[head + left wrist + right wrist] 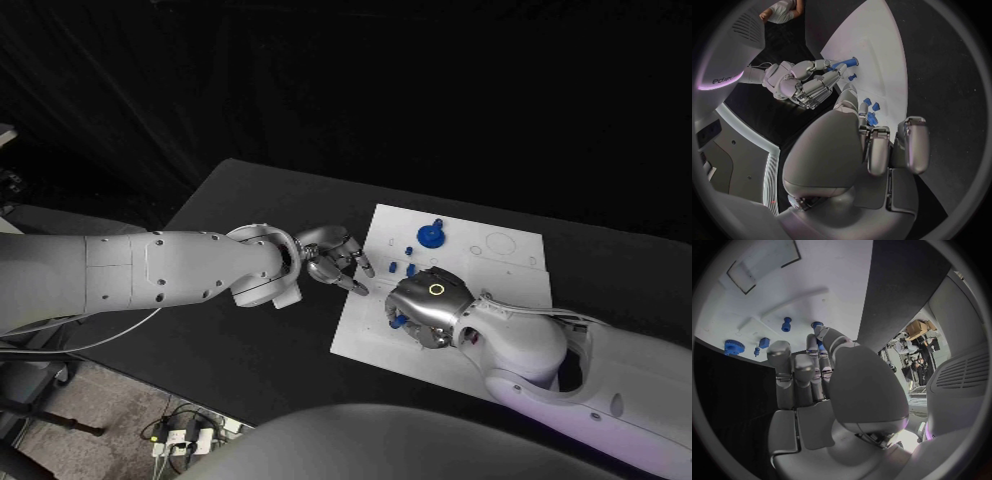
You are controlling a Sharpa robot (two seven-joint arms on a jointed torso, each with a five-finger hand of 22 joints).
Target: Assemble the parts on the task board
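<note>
board [483, 262]: white, mid-table [260, 340] | parts [431, 234]: blue, on board | left robot hand [335, 259]: at board's edge, fingers curled, empty | right robot hand [430, 305]: over board, pinching blue part [847, 63]

task board [498, 262]: smooth matt white | parts [431, 235]: blue plastic | table [260, 195]: matt black

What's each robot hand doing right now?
Left robot hand: empty; cannot tell if moving or still; fingers beside small blue plastic parts.
Right robot hand: holding a small blue plastic peg.
</note>
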